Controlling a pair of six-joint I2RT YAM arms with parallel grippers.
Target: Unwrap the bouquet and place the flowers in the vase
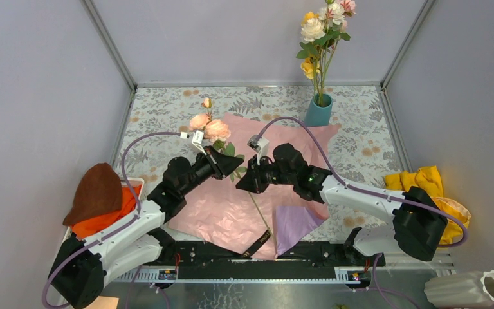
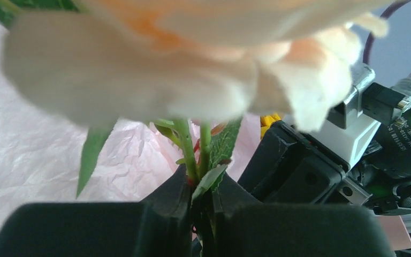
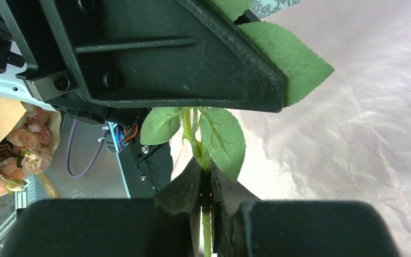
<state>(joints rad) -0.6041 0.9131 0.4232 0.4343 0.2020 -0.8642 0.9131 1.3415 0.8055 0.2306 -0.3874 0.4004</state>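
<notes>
above the middle of the table [image 1: 167,103], over the spread-out pink paper [image 1: 212,219], both arms meet on one peach rose spray [image 1: 209,127]. the left gripper [image 1: 233,165] is clamped on its green stems just below the blooms. from the left wrist its fingers [image 2: 166,199] press in from either side with leaves squeezed between them, and a pale bloom fills the top of the view. the right gripper [image 1: 243,185] is closed on the same spray a little lower, just right of the left one, its fingers [image 3: 182,195] pinching the stem under a pair of leaves. the long lower stem [image 1: 262,215] runs on toward the near edge over the paper. a lilac paper [image 1: 296,222] piece lies at the pink sheet's near right corner, with a black ribbon [image 1: 258,244] beside it. at the far right the teal vase [image 1: 320,111] stands upright, holding yellow, cream and pink flowers [image 1: 321,29]. a brown cloth [image 1: 96,193] lies at the left edge and a yellow cloth [image 1: 428,183] at the right. a white ribbed vase [image 1: 466,290] lies on its side at the near right corner.
</notes>
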